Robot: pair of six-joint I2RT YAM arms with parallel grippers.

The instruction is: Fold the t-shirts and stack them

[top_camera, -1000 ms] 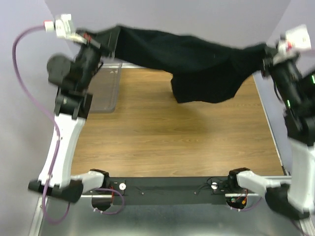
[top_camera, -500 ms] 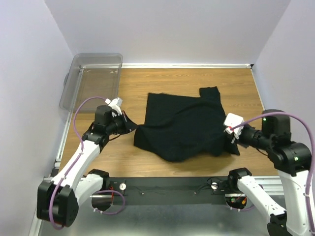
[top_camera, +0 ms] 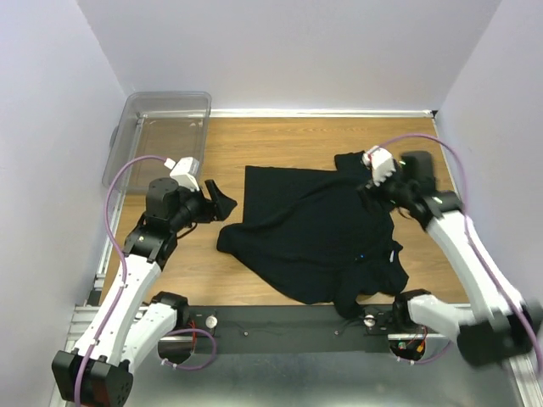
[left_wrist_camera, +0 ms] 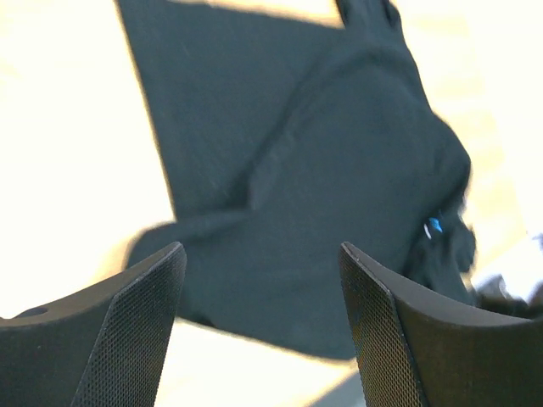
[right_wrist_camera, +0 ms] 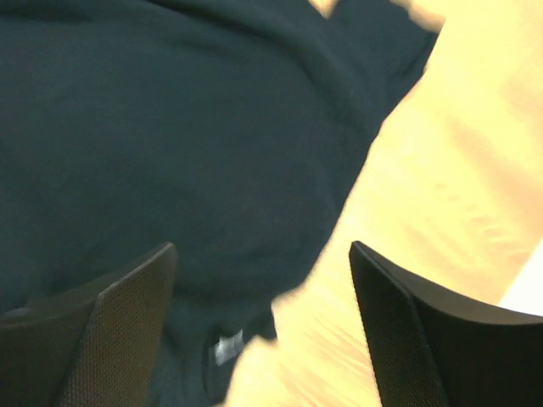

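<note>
T-shirt [top_camera: 314, 233], black and short-sleeved, lies in a rumpled heap on the middle of the tabletop [top_camera: 280, 140]. It reaches toward the near edge, where a fold of it seems to hang over. It is not flat: the left side is bunched into a ridge, one sleeve [top_camera: 349, 161] points toward the far edge on the right, and a small white tag [right_wrist_camera: 225, 348] shows near the hem on my right. My left gripper [top_camera: 219, 200] hovers just beside the shirt's left edge with its jaws spread wide and nothing between them. My right gripper [right_wrist_camera: 261, 254] hangs over the far right part of the cloth near that sleeve, also wide open and holding nothing. I judge the step in hand to be laying the shirt out, with no fold made yet. The next move calls for me to take hold of two edges or corners and pull the cloth smooth, drawing the near part back onto the tabletop before any fold. Soft cloth like this will drag and bunch if I pinch too much of it. A clear plastic bin [top_camera: 168, 95] stands at the far left corner, well apart from the shirt, and I can see nothing inside it. No stack of folded shirts is in view.
</note>
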